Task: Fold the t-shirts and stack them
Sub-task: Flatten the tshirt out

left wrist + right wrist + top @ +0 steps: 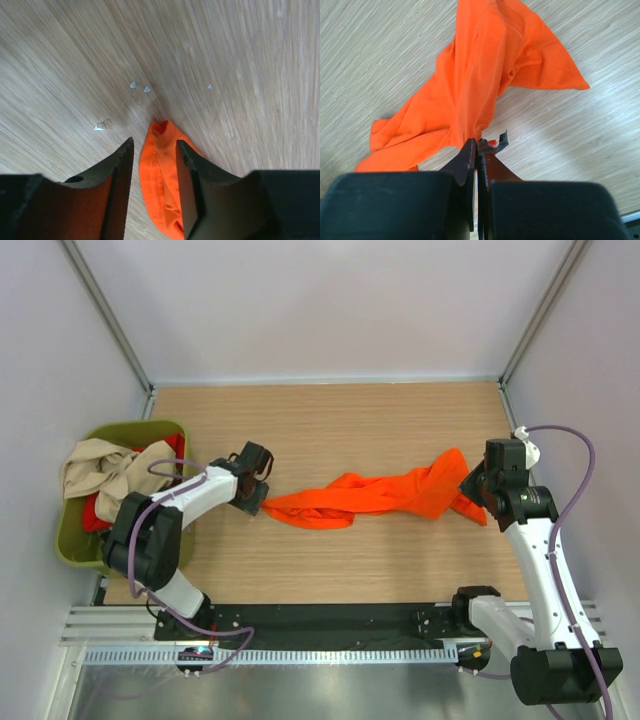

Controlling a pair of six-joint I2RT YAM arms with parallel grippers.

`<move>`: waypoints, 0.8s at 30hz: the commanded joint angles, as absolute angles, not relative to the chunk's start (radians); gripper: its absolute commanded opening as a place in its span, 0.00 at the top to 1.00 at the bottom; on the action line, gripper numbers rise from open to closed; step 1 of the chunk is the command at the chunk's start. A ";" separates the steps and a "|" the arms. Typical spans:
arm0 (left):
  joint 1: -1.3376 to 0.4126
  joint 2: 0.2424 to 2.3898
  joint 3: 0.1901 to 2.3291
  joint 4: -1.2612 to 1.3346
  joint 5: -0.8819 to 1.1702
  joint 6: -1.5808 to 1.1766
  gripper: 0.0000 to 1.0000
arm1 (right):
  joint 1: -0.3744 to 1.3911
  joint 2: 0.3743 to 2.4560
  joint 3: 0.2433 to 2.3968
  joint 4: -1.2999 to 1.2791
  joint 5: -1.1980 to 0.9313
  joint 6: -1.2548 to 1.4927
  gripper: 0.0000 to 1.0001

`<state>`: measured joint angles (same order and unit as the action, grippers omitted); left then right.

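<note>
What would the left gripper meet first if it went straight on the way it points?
The orange shirt: its end lies between the left gripper's open fingers, so it would meet cloth first, then probably the table just behind; depth is unclear.

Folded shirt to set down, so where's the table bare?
Bare: the table between back wall and orange t-shirt; the near strip between it and the base rail. Crowded: mid-table, where it spans left pincer to right pincer, and the stuffed olive tub.
</note>
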<state>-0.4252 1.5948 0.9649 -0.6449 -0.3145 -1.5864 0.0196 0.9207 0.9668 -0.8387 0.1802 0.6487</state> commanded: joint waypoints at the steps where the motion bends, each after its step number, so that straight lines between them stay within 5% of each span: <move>1: -0.428 1.601 0.986 -0.630 -0.364 -1.585 0.61 | 0.018 0.907 0.989 -0.804 0.181 0.634 0.99; 6: -0.428 1.620 0.985 -0.597 -0.353 -1.574 0.72 | 0.018 0.916 0.986 -0.799 0.179 0.634 0.99; 10: -0.428 1.621 0.994 -0.581 -0.342 -1.552 1.00 | 0.018 0.922 0.997 -0.798 0.184 0.634 0.99; 14: -0.428 1.521 1.084 -0.593 -0.414 -1.412 1.00 | 0.018 0.995 1.080 -0.802 0.187 0.635 0.99; 24: -0.429 1.195 1.535 -0.713 -0.514 -1.086 1.00 | 0.015 1.327 2.103 -1.146 0.296 0.632 0.99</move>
<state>-0.4286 1.2987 1.4151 -0.6449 -0.4202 -1.2175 0.0193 1.3216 1.8320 -1.0061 0.2310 0.6449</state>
